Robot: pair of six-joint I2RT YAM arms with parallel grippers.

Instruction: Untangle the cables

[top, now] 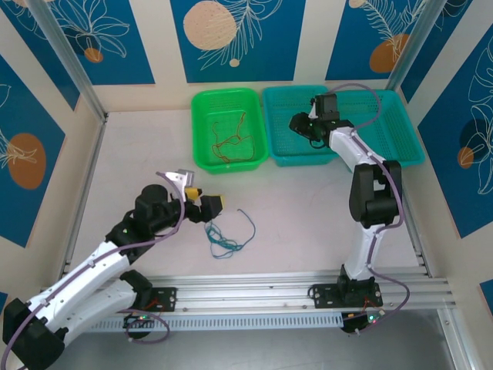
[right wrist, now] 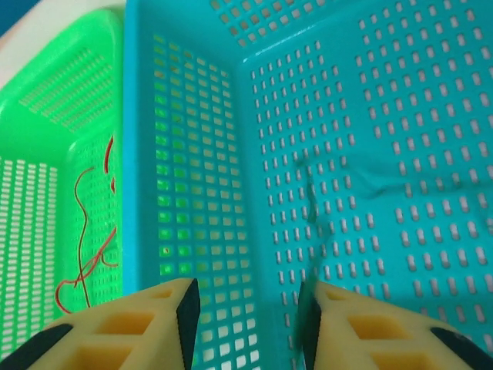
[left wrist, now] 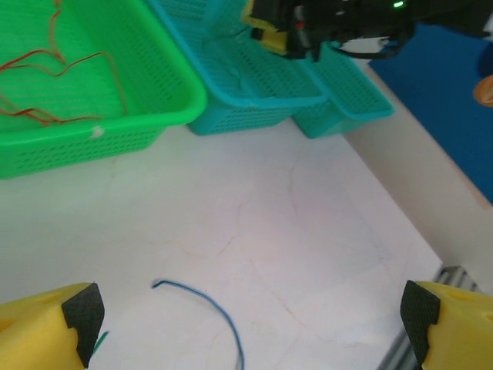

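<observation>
Containers first. The bright green perforated plastic basket (top: 202, 104) sits at the back of the white counter (top: 308, 208) and holds thin red-orange wires (top: 229, 140) in loose loops on its floor. Touching its right side is the teal perforated plastic basket (top: 400, 127). On that basket's floor your right wrist view shows a thin dark wire (right wrist: 310, 196), colour hard to call against the teal.

Your right end effector (right wrist: 248, 308) is above the teal basket, near the wall shared with the green one. Its yellow fingers (right wrist: 139, 327) are partly apart with nothing clamped between them. The dark wire runs up close to the right-hand pad; can't tell if it touches.

Your left end effector (top: 204, 198) hangs over the open counter, spread wide and empty.

Just right of it on the counter are a thin blue wire (left wrist: 209, 302) in an arc and a thin dark green wire (top: 219, 245), crossed over each other. Both are well apart from the baskets, and nothing lies between them and the left end effector.
</observation>
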